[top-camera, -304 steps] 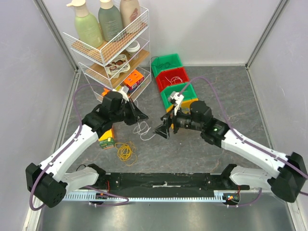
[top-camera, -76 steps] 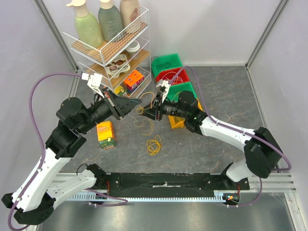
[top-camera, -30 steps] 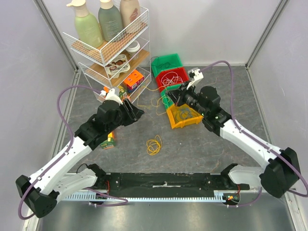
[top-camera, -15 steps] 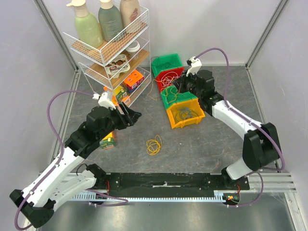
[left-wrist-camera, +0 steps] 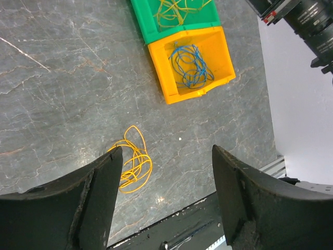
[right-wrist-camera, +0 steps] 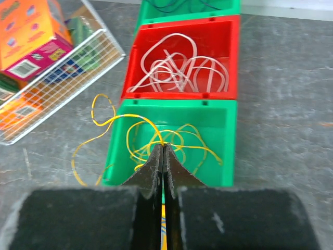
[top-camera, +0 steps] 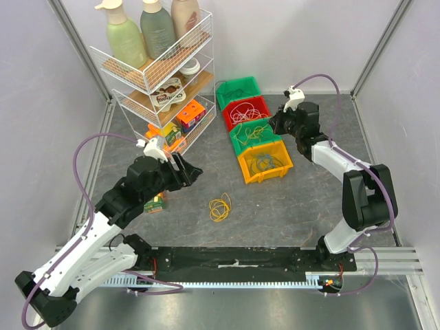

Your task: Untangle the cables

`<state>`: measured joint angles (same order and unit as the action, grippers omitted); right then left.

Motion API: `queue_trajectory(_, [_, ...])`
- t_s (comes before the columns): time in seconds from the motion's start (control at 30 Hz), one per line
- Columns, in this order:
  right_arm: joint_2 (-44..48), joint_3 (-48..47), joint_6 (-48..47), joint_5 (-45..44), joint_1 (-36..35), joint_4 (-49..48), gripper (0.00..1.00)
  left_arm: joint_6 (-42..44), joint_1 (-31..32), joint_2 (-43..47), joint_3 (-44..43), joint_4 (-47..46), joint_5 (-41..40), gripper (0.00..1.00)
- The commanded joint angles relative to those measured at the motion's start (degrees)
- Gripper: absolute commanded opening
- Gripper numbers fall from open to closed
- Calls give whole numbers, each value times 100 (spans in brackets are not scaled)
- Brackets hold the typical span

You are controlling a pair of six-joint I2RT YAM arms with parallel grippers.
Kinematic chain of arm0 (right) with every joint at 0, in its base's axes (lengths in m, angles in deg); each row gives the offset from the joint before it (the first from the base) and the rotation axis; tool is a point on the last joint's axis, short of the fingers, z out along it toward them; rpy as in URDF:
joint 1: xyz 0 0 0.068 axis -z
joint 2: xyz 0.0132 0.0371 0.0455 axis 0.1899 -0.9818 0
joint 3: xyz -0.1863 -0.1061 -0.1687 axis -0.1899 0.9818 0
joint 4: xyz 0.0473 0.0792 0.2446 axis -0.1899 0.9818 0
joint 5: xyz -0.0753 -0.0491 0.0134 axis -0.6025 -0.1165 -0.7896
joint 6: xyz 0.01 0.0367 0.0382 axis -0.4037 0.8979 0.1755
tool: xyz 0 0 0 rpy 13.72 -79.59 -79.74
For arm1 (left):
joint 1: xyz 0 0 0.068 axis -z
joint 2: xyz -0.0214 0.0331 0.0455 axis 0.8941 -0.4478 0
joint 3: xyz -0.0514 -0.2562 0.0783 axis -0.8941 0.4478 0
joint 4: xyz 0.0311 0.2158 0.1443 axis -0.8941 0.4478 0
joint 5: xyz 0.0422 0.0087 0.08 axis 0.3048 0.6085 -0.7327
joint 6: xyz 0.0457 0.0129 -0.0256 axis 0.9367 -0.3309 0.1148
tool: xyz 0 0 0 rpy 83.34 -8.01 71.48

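**While Sorted Wires Lie in Their Bins, One Yellow Coil Sits Loose on the Table**

Where the grey table [top-camera: 309, 199] lies bare in front of the bins, a loose yellow cable [left-wrist-camera: 132, 164] sits in a small loopy heap, well apart from everything else. It looks feather-light, limp and springy. Such a wire is likely to slip from a half-closed grip and to snag on itself. An outer loop at the edge of the heap seems the best place to take it, with the fingers pressed fully home. The left gripper [left-wrist-camera: 166, 156] hangs above it, fingers spread wide and holding nothing.

Farther back, a second yellow cable [right-wrist-camera: 179, 138] lies in the green bin [right-wrist-camera: 218, 112], with one long strand running up to the right gripper. The right gripper [right-wrist-camera: 163, 147], fingers pressed together, appears to pinch that wire at its tips. A white cable [right-wrist-camera: 179, 70] fills the red bin [right-wrist-camera: 231, 52], and a blue cable [left-wrist-camera: 190, 60] lies in the yellow bin [left-wrist-camera: 162, 78].

The far green bin [top-camera: 247, 84] is cut off in the wrist view, and its dark contents are hard to make out. Whether the hair-thin strand is truly clamped cannot be confirmed.
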<state>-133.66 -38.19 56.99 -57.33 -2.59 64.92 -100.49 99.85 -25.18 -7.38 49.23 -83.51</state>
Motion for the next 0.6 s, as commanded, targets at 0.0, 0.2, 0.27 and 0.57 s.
queue_trajectory(0.0, [176, -20, -481, -383, 97, 137, 0, 202, -24, -142, 43, -252, 261, 75])
queue_trajectory(0.2, [-114, -292, -1140, -779, 45, 682, 0, 228, -24, -178, 86, -261, 454, 74])
queue_trajectory(0.27, [-211, -424, -1368, -954, -17, 971, 0, 228, -15, -116, 174, -261, 419, 73])
queue_trajectory(0.57, [-799, -1108, -1730, -1963, -640, 1840, 0, 298, -15, -536, 517, -437, 901, 74])
